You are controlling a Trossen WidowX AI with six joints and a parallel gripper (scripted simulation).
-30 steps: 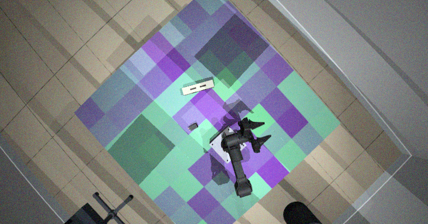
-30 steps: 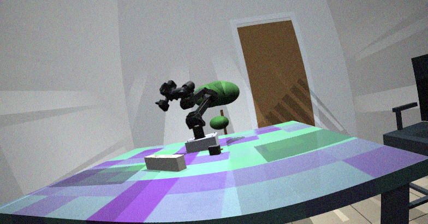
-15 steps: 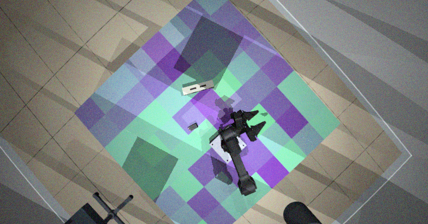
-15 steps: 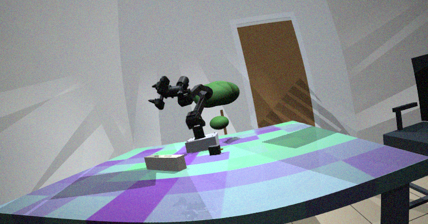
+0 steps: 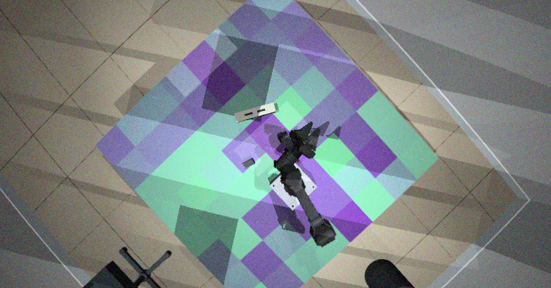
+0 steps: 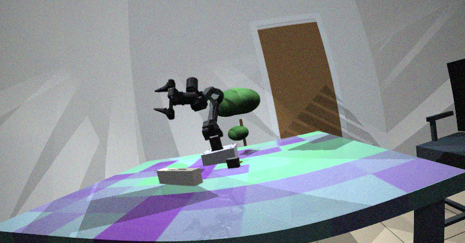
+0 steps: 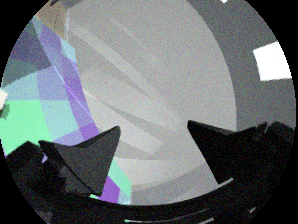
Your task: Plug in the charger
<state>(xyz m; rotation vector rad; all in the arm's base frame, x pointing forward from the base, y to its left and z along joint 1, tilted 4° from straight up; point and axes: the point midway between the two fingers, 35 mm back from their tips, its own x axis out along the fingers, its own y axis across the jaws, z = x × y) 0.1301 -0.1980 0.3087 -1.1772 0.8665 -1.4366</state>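
Note:
The charger [image 5: 249, 163] [image 6: 233, 162] is a small dark block lying on the patterned table, its prongs horizontal and pointing to the right in the exterior view. The power strip [image 5: 268, 109] [image 6: 178, 177] is a pale box with two dark outlet slots on top; nothing is plugged in. A white piece at the left edge of the wrist view seems to be its end. My gripper [image 5: 315, 126] [image 6: 154, 99] [image 7: 154, 127] is open and empty, held high above the table, well away from both charger and strip. Its fingers point sideways, and the charger is out of the wrist view.
The arm's white base block [image 5: 284, 195] [image 6: 218, 158] stands close to the charger. The patterned table [image 5: 208, 154] [image 6: 293, 189] carries the strip, charger and base. A dark chair [image 6: 439, 143] and a green plant [image 6: 242, 101] stand beyond it.

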